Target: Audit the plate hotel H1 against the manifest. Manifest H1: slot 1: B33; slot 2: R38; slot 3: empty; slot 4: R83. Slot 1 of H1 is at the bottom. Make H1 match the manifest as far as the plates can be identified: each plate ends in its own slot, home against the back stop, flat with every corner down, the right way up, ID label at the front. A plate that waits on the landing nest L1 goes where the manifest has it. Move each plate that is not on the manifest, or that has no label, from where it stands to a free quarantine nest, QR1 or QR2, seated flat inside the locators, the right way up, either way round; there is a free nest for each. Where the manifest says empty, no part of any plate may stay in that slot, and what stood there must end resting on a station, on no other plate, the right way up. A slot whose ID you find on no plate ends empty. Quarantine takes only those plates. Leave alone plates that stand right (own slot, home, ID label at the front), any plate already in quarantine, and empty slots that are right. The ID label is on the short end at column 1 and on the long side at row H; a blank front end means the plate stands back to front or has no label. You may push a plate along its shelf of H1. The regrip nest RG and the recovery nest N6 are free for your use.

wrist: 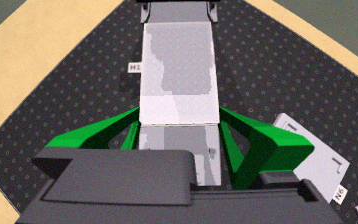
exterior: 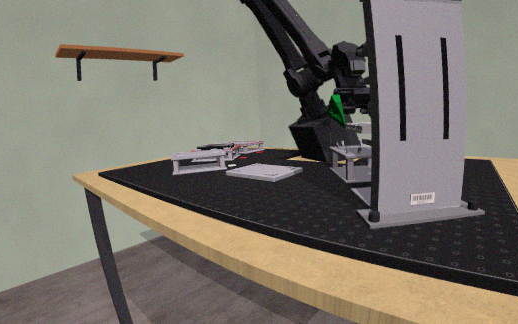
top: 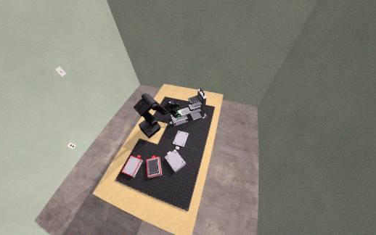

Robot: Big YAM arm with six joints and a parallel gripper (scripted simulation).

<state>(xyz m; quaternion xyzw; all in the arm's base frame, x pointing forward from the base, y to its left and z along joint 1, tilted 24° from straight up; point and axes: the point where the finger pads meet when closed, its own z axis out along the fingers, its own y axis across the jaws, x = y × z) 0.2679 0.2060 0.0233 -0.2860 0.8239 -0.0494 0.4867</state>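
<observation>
My gripper [top: 178, 113] [exterior: 344, 123] [wrist: 179, 111] has its green fingers against both long sides of a white plate [top: 184, 111] [exterior: 358, 128] [wrist: 180, 60] and is shut on it. The plate looks level, above the regrip nest [top: 179, 120] [exterior: 351, 151] and reaching toward the hotel H1 [top: 202, 97] [exterior: 423, 100]. Its ID is not readable. The lower shelves of H1 look light; a dark item [top: 194, 99] shows at the top shelf. In the exterior view the back panel hides the slots.
N6 [top: 181, 138] [exterior: 264, 171] [wrist: 312, 155] lies low beside the regrip nest. Raised L1 [top: 175, 160] [exterior: 199, 156] stands beyond it. Of two red-edged quarantine nests, one [top: 132, 166] looks light and the other bears a dark plate [top: 154, 166].
</observation>
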